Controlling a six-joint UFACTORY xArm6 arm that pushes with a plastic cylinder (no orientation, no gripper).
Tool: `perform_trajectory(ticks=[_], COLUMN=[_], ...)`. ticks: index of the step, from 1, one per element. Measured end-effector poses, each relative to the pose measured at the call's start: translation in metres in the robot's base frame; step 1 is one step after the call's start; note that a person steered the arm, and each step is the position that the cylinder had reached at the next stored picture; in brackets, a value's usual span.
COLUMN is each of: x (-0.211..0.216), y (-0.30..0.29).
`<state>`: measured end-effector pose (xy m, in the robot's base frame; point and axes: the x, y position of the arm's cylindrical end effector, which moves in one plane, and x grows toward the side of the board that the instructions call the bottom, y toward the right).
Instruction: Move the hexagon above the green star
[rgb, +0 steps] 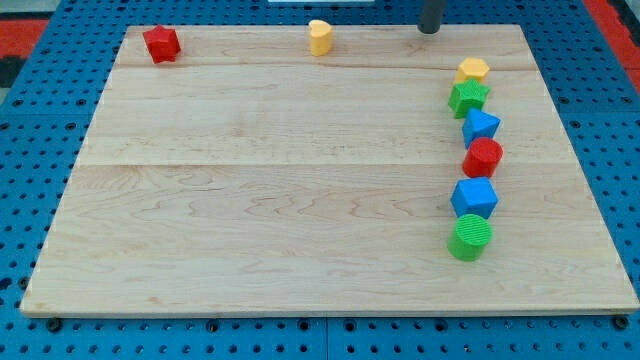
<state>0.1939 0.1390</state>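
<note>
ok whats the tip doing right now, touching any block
My tip: no gripper, holds nothing, touches no block; it stands at the view's top edge of the board, up and to the view's left of the yellow hexagon and green star.

You are looking at a robotics lab test bench. A pale wooden board, the counter (300, 200), is lying on a blue perforated base plate (30, 150) studded with a regular grid of holes, the kind used for fixing rigs. Small coloured plastic blocks, such as a red one (160, 44), are sitting on it as test pieces.
</note>
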Motion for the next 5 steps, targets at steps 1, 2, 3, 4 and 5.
perform_trajectory(ticks=[1, 2, 3, 4, 5], x=[0.038, 0.083, 0.089, 0.04, 0.025], y=[-0.079, -0.191, -0.285, -0.246, -0.151])
